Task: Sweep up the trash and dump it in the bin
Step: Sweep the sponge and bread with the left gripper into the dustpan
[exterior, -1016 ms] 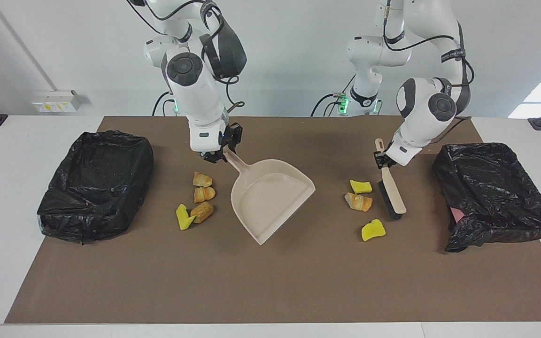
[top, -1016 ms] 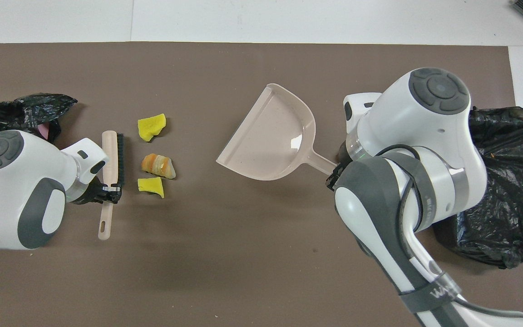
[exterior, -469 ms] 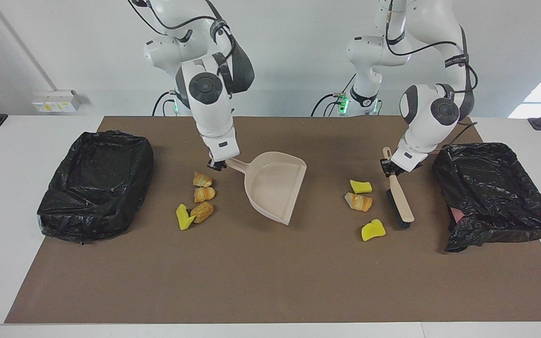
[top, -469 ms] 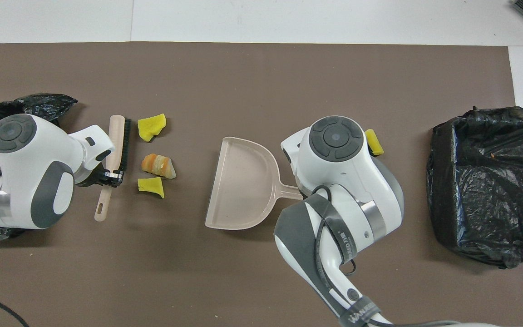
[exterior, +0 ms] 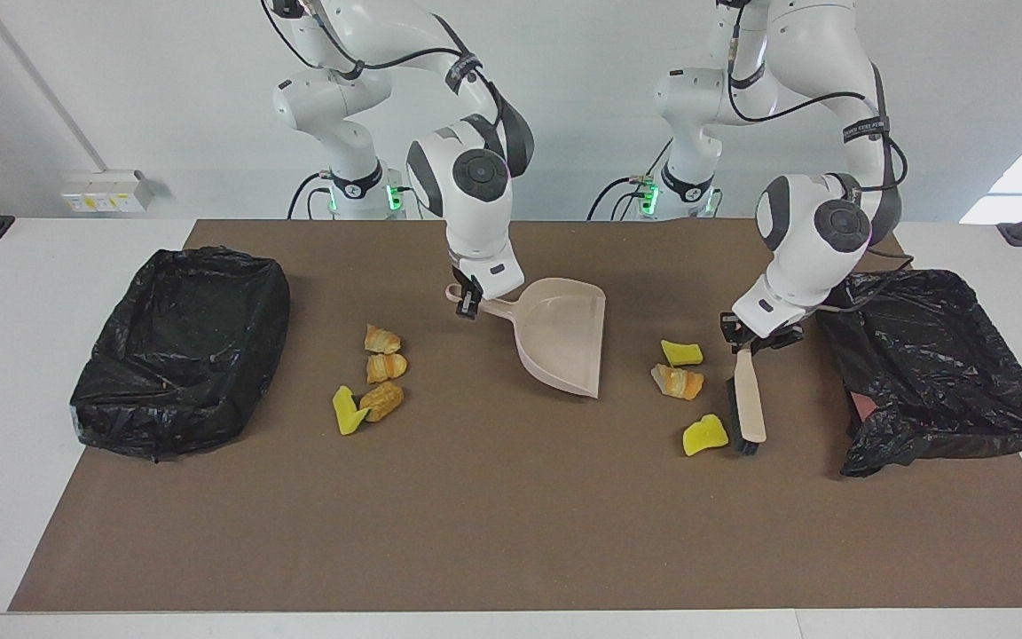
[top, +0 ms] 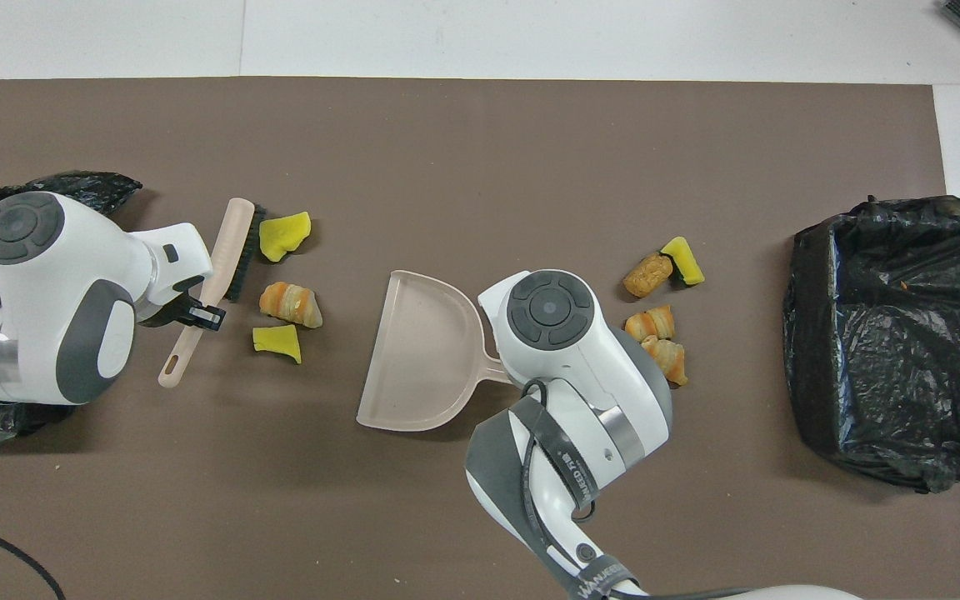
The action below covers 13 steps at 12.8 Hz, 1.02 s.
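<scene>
— Looking at the trash: four pieces cluster toward the right arm's end of the table, three toward the left arm's end. Any common direction?

— None; they're scattered lumps. The brush lies beside the three, its long handle running toward the robots.

— Grippers?

— Left gripper has its jaws clamped on the brush handle. Right gripper is closed on the dustpan handle, the pan's mouth facing the three pieces.

Brown-matted table: trash, apparently two bins.
</scene>
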Tool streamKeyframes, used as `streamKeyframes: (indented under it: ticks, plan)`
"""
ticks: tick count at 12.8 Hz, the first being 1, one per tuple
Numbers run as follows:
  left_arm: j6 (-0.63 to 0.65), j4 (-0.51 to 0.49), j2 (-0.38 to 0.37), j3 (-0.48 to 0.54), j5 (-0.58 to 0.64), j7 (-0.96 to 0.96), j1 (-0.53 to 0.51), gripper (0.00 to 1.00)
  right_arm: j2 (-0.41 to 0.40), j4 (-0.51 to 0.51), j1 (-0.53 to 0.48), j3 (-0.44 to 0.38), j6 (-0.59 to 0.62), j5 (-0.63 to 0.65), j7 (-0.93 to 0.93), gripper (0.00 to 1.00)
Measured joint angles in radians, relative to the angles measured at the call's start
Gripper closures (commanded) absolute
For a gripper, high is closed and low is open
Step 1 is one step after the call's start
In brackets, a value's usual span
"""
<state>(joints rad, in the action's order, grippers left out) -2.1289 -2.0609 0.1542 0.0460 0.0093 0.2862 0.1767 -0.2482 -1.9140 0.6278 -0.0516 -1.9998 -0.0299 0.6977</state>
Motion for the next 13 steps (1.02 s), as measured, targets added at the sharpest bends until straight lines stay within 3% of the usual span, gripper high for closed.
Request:
streamKeyframes:
  ticks: [4, 13]
  plan:
    - [0.009, -0.017, 0.001, -0.008, 0.0, 0.098, 0.034, 1.0, 0.001, -0.021, 0.008, 0.0, -0.008, 0.0, -0.003, 1.0]
    - [0.053, -0.144, -0.096, -0.018, -0.032, 0.076, 0.278, 1.0, 0.003, -0.027, 0.009, 0.0, -0.009, 0.0, -0.003, 1.0]
